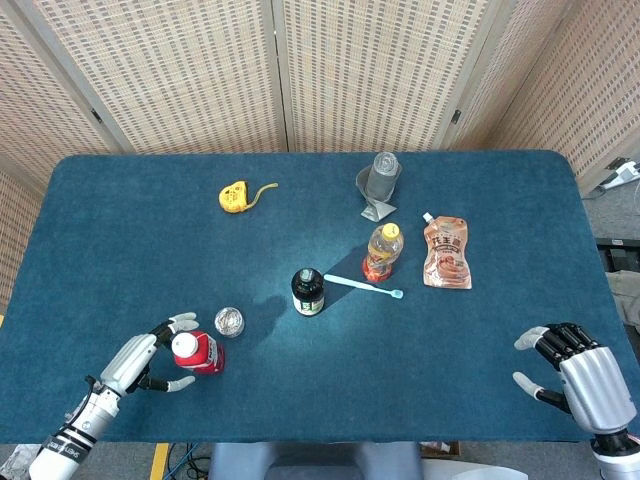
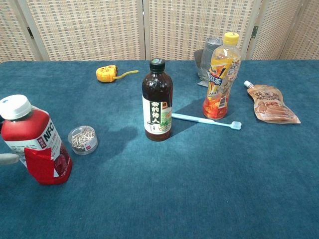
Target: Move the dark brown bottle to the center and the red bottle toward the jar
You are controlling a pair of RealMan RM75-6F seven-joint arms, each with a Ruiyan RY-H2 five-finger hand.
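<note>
1. The left hand (image 1: 140, 362) sits at the near-left edge of the table, fingers spread around the red bottle (image 1: 197, 353): one finger reaches past the white cap on the far side, another curls in on the near side. In the chest view only a grey fingertip (image 2: 9, 158) shows, just at the bottle's left flank. Whether the fingers press the bottle yet, I cannot tell; the hand looks apart, not clamped.

2. The red bottle stands upright with its white cap on top, and the small jar of staples (image 1: 229, 322) lies just beside it, on the side away from the hand and a little farther back.

3. Farther from the red bottle, toward the table's middle, the dark brown bottle (image 1: 308, 291) stands upright. It appears to be near the center already, so the red bottle seems the step in hand.

4. Beyond the dark bottle, still farther from the red one, lie a light blue toothbrush (image 1: 364, 286), an orange tea bottle (image 1: 383, 251) and a brown spout pouch (image 1: 446, 254).

5. The right hand (image 1: 575, 372) rests well apart from the red bottle, at the near-right corner, fingers loosely spread and empty.

6. Risks, as I judge them: the bottle is tall, so a high or one-sided push could tip it onto the jar. A loose grip on smooth plastic may slip. With the jar this close, overshoot would knock it away.
</note>
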